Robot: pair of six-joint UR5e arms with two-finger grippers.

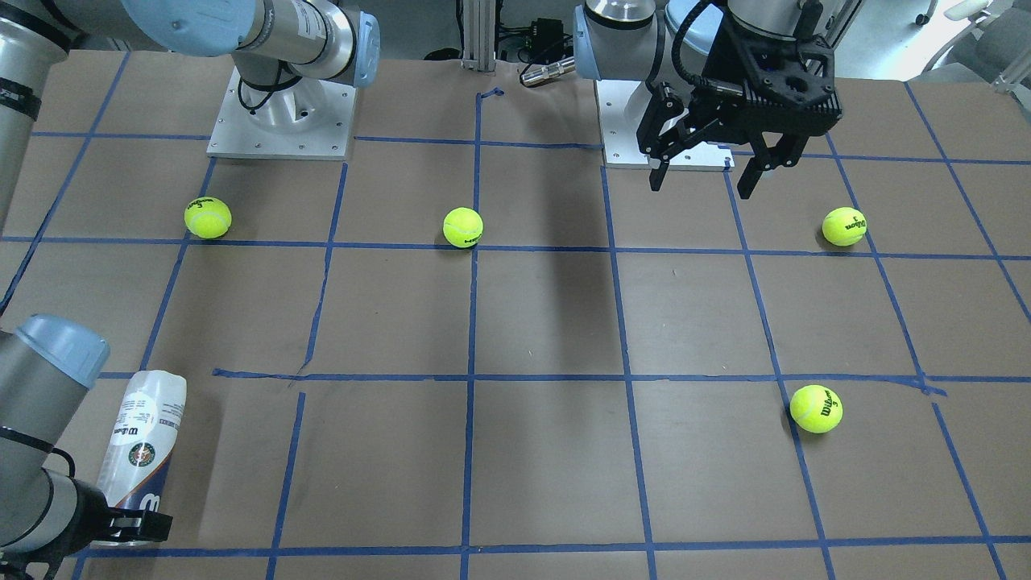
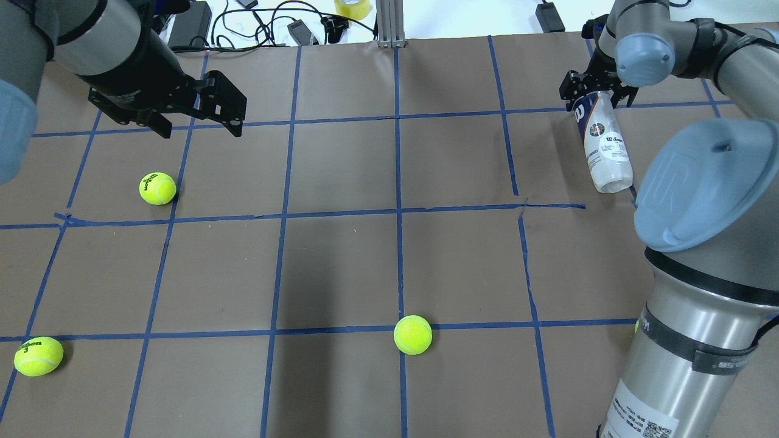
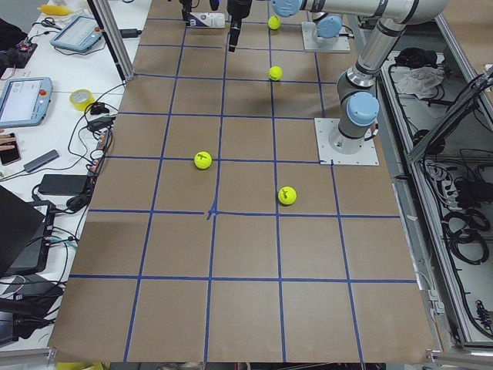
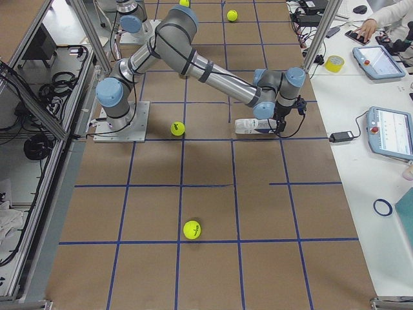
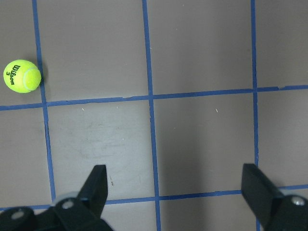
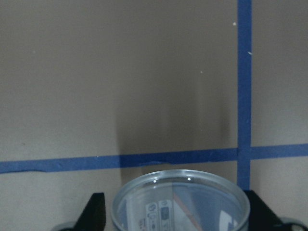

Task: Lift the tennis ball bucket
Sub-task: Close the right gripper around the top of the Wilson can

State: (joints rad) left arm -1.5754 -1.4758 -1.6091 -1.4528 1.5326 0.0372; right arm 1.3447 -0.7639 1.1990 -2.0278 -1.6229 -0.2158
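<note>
The tennis ball bucket (image 2: 600,146) is a clear can with a white and navy Wilson label. It is tilted, at the far right of the brown table, and also shows in the front view (image 1: 143,443) and the right side view (image 4: 253,127). My right gripper (image 2: 593,97) is open around its rim end. The right wrist view shows the metal rim (image 6: 180,190) between the two fingers (image 6: 95,209). I cannot tell whether the can is off the table. My left gripper (image 2: 199,129) is open and empty above the table's far left; it also shows in the front view (image 1: 701,185) and the left wrist view (image 5: 175,175).
Several yellow-green tennis balls lie loose: one near the left gripper (image 2: 157,188), one at the near left (image 2: 38,356), one at the near middle (image 2: 412,334). The right arm's big elbow (image 2: 709,182) hangs over the near right. Cables and tape lie beyond the far edge.
</note>
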